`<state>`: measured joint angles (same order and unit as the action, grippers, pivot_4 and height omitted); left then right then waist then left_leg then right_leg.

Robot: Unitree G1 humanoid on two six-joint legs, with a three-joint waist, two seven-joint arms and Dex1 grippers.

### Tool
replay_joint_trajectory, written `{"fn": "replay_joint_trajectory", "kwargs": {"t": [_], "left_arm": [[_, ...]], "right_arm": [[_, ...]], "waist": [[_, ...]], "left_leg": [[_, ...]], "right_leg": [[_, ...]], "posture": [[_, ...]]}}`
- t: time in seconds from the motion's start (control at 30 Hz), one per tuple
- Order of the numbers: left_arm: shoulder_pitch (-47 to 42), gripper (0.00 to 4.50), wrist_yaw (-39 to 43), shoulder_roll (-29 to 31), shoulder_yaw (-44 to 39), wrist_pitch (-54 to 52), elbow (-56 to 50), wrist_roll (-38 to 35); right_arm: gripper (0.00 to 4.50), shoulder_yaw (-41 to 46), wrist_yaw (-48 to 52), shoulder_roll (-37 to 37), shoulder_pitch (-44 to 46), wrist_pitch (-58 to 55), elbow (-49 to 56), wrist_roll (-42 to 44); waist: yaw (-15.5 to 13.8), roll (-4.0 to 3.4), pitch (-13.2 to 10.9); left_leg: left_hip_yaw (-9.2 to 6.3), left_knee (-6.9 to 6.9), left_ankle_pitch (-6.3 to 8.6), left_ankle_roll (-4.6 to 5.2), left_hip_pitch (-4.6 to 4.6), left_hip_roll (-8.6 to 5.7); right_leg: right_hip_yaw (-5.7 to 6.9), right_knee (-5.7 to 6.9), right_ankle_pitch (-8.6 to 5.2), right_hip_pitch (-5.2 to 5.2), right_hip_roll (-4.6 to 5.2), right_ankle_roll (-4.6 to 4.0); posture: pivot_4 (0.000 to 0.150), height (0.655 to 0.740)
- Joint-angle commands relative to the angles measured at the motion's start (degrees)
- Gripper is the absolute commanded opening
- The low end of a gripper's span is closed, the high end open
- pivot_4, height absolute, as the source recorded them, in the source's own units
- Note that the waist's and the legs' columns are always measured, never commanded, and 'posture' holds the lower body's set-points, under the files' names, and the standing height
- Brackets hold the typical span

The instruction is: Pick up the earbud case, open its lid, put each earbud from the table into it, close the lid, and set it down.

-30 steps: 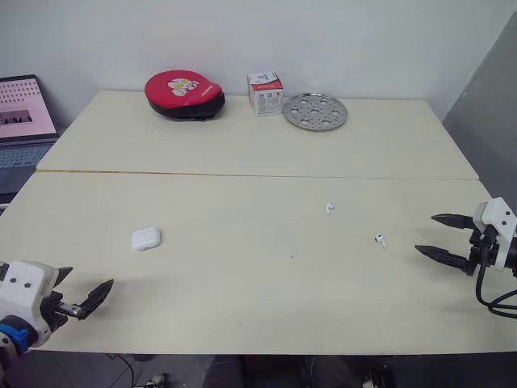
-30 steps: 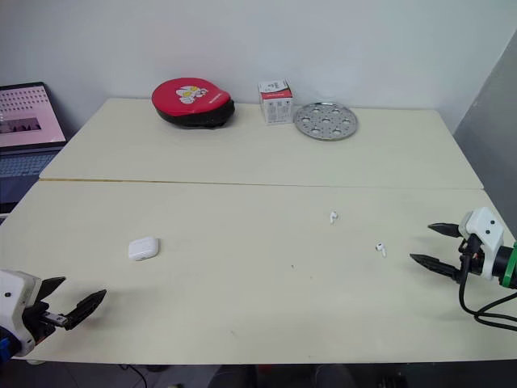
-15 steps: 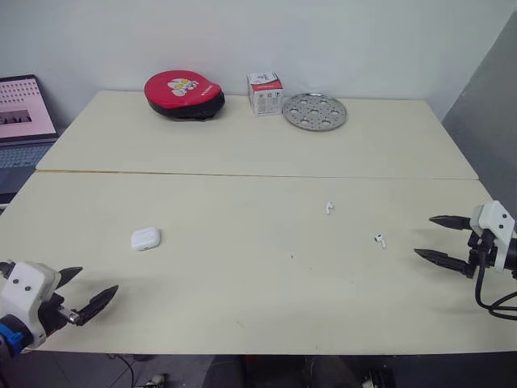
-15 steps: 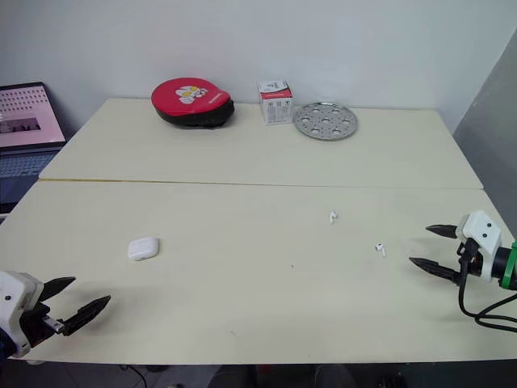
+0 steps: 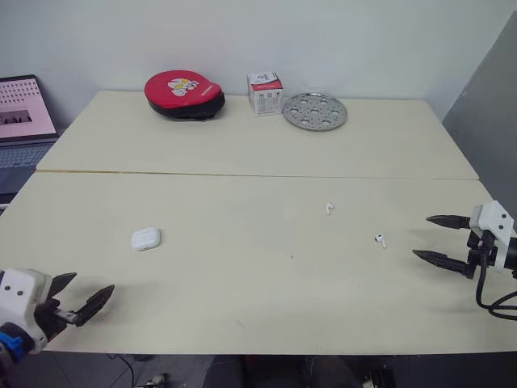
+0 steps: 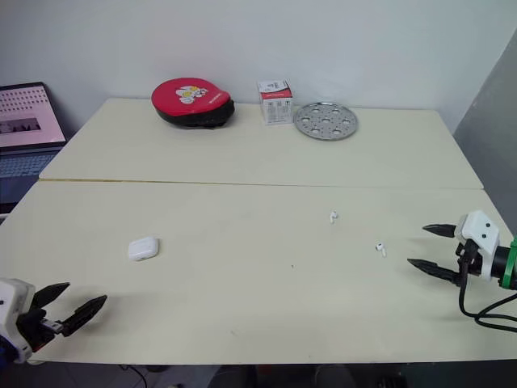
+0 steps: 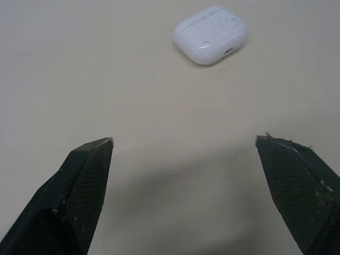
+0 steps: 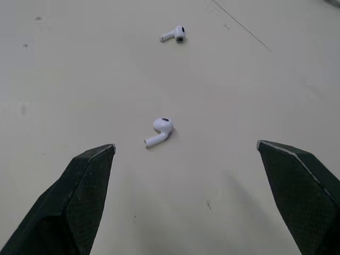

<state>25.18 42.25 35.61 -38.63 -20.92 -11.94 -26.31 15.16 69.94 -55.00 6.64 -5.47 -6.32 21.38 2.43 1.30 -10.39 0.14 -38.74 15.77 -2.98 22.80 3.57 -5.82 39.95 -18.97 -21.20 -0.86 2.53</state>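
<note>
Earbud case (image 5: 146,238) first: white, lid down, flat on the table (image 5: 242,145) left of centre in the head views, touched by nothing. Same spot as a second ago. Two loose buds right of centre, upper earbud (image 5: 329,208) and lower earbud (image 5: 379,240), apart from each other and likewise unmoved. At lower left, left gripper (image 5: 91,282), fingers spread wide and empty, well short of the case and aimed toward it; sunk slightly toward the bottom edge over the last second, no closer. At the right edge, right gripper (image 5: 422,235), also splayed and empty, near the lower earbud, edged only a touch leftward. Along the top: red pouch (image 5: 185,94), small box (image 5: 266,93), perforated metal disc (image 5: 315,111); laptop (image 5: 24,121) at far left. Reads as the very start: nothing picked up, lid unopened, both buds still out. Likely next, a reach by the left gripper to the case; small, smooth, rounded shell, so prone to skating away under a glancing pinch.
</note>
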Motion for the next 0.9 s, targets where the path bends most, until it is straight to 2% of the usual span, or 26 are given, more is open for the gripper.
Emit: {"fn": "replay_joint_trajectory", "kwargs": {"t": [0.03, 0.2, 0.47, 0.67, 0.9], "left_arm": [[-1.9, 4.5, -7.0, -3.7, 2.7, -2.4, -5.8, 0.0], [-6.1, 4.5, -14.5, -9.1, 7.1, -5.0, -8.4, 0.7], [-13.5, 4.5, -22.1, -14.4, 13.0, -4.3, -3.6, 4.0], [-17.6, 4.5, -25.2, -15.5, 15.1, -4.0, 0.2, 6.3], [-21.6, 4.5, -25.5, -14.8, 17.1, -5.2, 3.2, 7.2]], "right_arm": [[4.48, -1.7, 0.3, 0.6, 3.7, -3.1, 7.4, 3.3], [4.48, -7.5, -0.4, 3.7, 11.2, -11.6, 14.4, 7.7], [4.48, -17.6, 2.2, 9.8, 23.0, -16.4, 16.5, 7.8], [4.48, -21.0, 3.0, 13.9, 28.4, -16.4, 14.4, 6.8], [4.48, -22.2, 3.1, 15.5, 28.8, -16.9, 15.4, 7.1]], "waist": [[0.0, 0.0, 0.0], [-0.1, 0.01, 0.0], [-0.5, 0.01, 0.0], [-0.7, -0.03, 0.0], [-0.8, -0.1, 0.1]], "left_leg": [[-0.03, -0.02, 0.0, 0.0, -0.01, 0.0], [-0.12, -0.01, 0.0, 0.0, 0.02, -0.01], [-0.19, -0.02, 0.0, 0.0, 0.06, -0.03], [-0.23, -0.03, 0.0, 0.0, 0.03, -0.04], [-0.3, -0.03, -0.01, -0.01, 0.04, -0.04]], "right_leg": [[0.02, 0.02, 0.0, 0.01, -0.01, 0.0], [0.08, 0.01, 0.01, 0.03, -0.02, 0.0], [0.13, 0.01, 0.01, -0.01, -0.01, -0.01], [0.2, 0.05, 0.02, 0.02, -0.01, -0.02], [0.25, 0.08, 0.02, 0.04, 0.02, -0.02]], "posture": [[0.15, 0.74], [0.15, 0.74], [0.15, 0.74], [0.15, 0.74], [0.15, 0.74]]}}
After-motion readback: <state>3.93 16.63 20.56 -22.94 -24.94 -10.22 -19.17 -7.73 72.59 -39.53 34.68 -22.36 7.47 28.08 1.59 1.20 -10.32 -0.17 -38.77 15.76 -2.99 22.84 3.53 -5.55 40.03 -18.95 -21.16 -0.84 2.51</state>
